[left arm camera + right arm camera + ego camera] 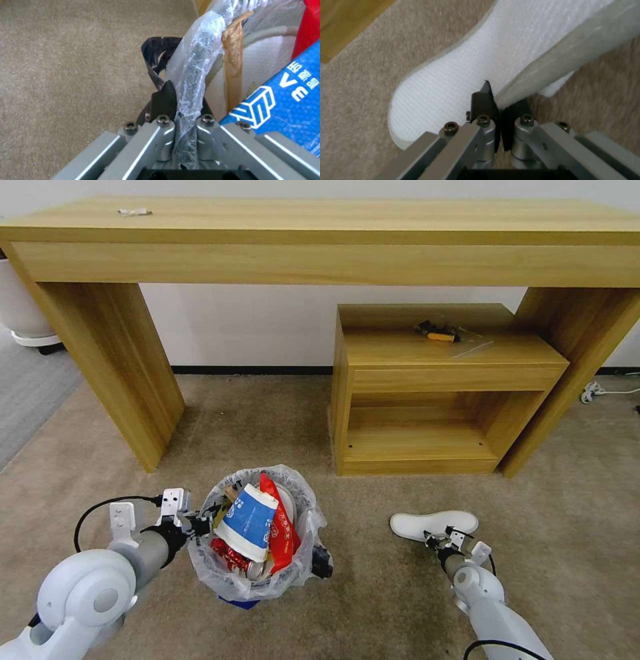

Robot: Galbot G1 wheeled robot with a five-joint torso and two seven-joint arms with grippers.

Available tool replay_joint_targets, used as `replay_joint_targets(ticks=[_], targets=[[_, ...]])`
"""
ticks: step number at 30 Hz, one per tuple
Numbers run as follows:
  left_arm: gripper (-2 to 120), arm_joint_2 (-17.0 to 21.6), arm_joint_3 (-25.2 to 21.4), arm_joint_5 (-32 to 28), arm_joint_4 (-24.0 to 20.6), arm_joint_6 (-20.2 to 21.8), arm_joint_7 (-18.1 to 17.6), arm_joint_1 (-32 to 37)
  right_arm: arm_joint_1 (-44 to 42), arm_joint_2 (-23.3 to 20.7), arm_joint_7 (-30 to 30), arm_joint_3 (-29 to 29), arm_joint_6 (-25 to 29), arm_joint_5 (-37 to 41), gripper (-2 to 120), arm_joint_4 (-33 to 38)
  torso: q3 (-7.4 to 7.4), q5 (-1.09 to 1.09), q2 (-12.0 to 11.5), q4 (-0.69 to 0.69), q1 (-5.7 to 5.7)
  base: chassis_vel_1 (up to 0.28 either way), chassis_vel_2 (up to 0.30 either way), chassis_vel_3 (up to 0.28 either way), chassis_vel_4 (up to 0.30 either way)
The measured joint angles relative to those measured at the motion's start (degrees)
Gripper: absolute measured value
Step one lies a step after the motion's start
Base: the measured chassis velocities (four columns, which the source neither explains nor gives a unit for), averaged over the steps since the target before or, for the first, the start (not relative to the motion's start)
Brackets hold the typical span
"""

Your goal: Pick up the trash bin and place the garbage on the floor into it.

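The right end effector [498,96] is pressed together on the edge of a flat white textured insole [460,82], its black fingertips [482,100] pinching the rim where that edge curls upward. In the head view the insole [433,524] lies on the beige short-pile carpet floor [373,593] just ahead of the right end effector [445,538], well to the right of the bin. The grip looks shallow, at the very rim, so I judge that a slow, straight lift is wise, since a soft insole may flop or peel out of a thin pinch.

The left end effector [186,105] is clamped on a thin fold of the crinkled clear liner at the rim of the small round dark trash bin with a blue base. It holds the liner at the bin's left side in the head view [193,525].

The bin is already heaped: a blue-and-white printed paper cup [248,521], a red wrapper [283,530] and a crushed red can [233,557] stand above the rim. The insole would best be carried over the open right-hand part of the mouth and let go low, so it does not slide off the pile. Keeping the bin level matters too, because tilting could spill the stacked litter.
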Motion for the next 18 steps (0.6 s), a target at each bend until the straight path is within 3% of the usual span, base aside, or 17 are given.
replay_joint_targets(ticks=[8,11,12,14,15,18], targets=[[1,-0.07,-0.15,0.04,-0.17,0.00,0.02,0.08,-1.09,-0.96,-1.93,1.23,6.68,-9.93,0,3.04,-0.01,-0.01,0.00,-0.02,0.00,0.000,0.000,0.000,0.000],[1,-0.69,-0.27,0.09,-0.21,0.00,-0.04,0.25,-4.28,-3.48,-3.75,2.81,7.42,-14.11,0,11.79,-0.01,-0.03,0.00,-0.01,0.00,0.000,0.000,0.000,0.000],[1,-0.69,-0.27,0.09,-0.21,0.00,-0.04,0.25,-4.28,-3.48,-3.75,2.81,7.42,-14.11,0,11.79,-0.01,-0.03,0.00,-0.01,0.00,0.000,0.000,0.000,0.000],[1,-0.80,-0.36,0.05,-0.21,0.00,-0.37,0.25,-7.00,-5.97,-6.32,3.80,6.20,-15.38,0,19.73,-0.01,-0.02,-0.01,-0.03,0.00,0.000,0.000,0.000,0.000],[1,-0.80,-0.33,-0.15,-0.17,0.00,-1.07,0.08,-9.03,-8.53,-9.76,4.76,4.67,-16.43,0,25.66,-0.02,-0.06,0.00,-0.02,0.00,0.000,0.000,0.000,0.000],[1,-0.60,-0.04,-0.43,0.05,0.00,-1.99,-0.26,-10.50,-11.59,-14.94,5.25,3.53,-17.18,0,31.67,-0.01,-0.01,0.00,-0.04,0.00,0.000,0.000,0.000,0.000]])
